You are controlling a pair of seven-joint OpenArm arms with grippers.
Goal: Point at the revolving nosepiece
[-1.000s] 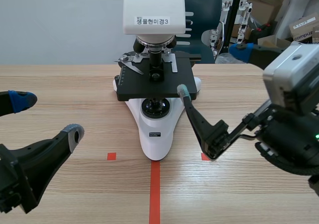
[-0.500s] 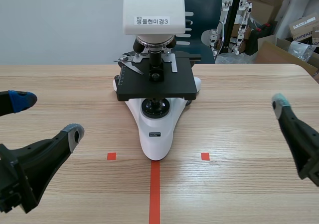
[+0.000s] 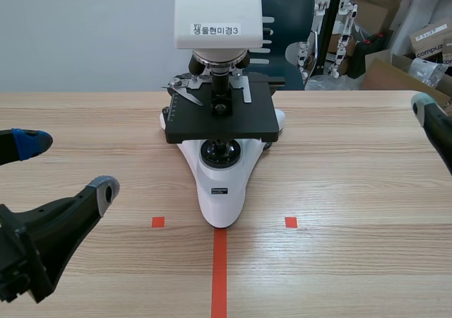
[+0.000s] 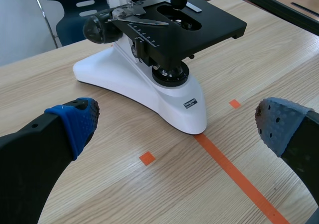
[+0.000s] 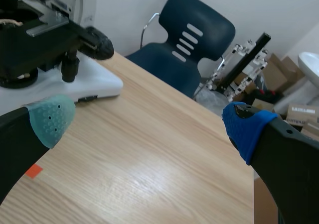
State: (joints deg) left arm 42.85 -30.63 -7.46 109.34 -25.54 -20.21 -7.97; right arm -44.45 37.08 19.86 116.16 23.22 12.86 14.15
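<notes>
While both my grippers hang clear of it, the microscope [image 3: 220, 120] stands mid-table [image 3: 339, 191], its base tip at the end of the orange tape line [image 3: 219, 272].

Revolving nosepiece [image 3: 220, 58]: directly under the white head, above the black stage [image 3: 220, 116], objectives hanging from it.

My left gripper [image 3: 67, 164]: fingers spread wide, holding nothing, well short of the base.

My right gripper [image 5: 147, 123]: fingers likewise spread, holding nothing, well apart from the microscope on its right side.

From the scene camera only one right fingertip [image 3: 422, 109] shows, probably the grey-green pad.
</notes>
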